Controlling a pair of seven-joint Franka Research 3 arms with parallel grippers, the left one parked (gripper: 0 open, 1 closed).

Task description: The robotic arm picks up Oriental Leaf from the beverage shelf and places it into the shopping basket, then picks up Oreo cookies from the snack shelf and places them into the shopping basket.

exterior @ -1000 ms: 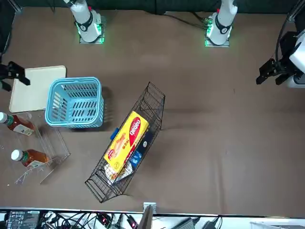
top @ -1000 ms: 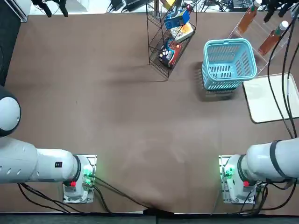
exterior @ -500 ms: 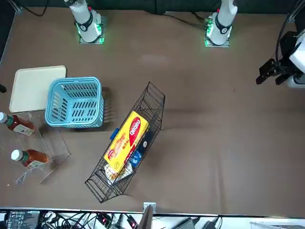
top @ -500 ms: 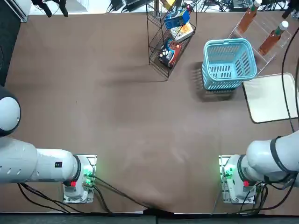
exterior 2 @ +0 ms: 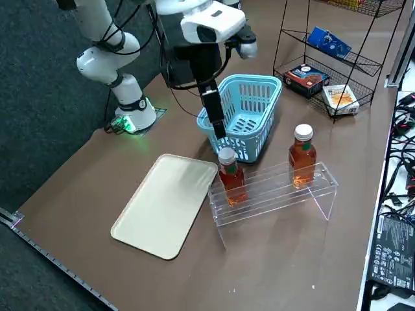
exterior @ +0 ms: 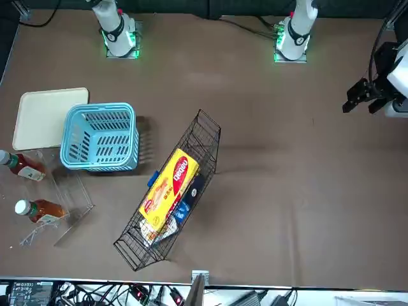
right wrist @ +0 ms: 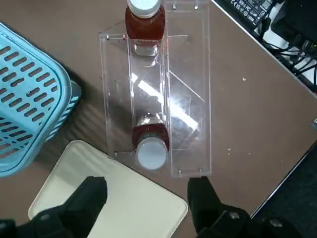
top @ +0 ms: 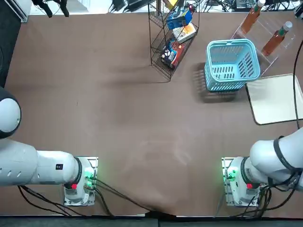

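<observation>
Nearer bottle next: square up and descend with the fingers wide

The Oriental Leaf is probably the nearer of two similar bottles [top: 277, 39], caps up in the beverage shelf [exterior 2: 269, 195]. Which bottle carries that name I cannot tell. Taking twelve as straight away from the robot's bases, the right gripper [exterior 2: 216, 123] hangs around four to five o'clock from it, on the side away from the basket; the fingers [right wrist: 202, 198] are well apart with nothing between them.

The nearer cap sits roughly in line with the gap, so I'd advance with little sideways correction, lower beside the body, then close below the cap and lift straight before turning. The clear plastic is hard to see and could catch a fingertip. The second bottle [top: 253, 19], at ten o'clock from the first, is what an overshoot would knock.

The shopping basket [top: 232, 66] lies at eight o'clock from the nearer bottle; its thick rim calls for a high carry. The cream tray [top: 274, 100] is flat on the surface at six o'clock, a low risk. Farther off, at nine o'clock, the snack shelf [exterior 2: 363, 60] holds the blue Oreo cookies [exterior 2: 329, 43], with a red-and-black packet [exterior 2: 306, 79] and a white-and-orange one [exterior 2: 340, 98] below; its thin wires will need care later.
</observation>
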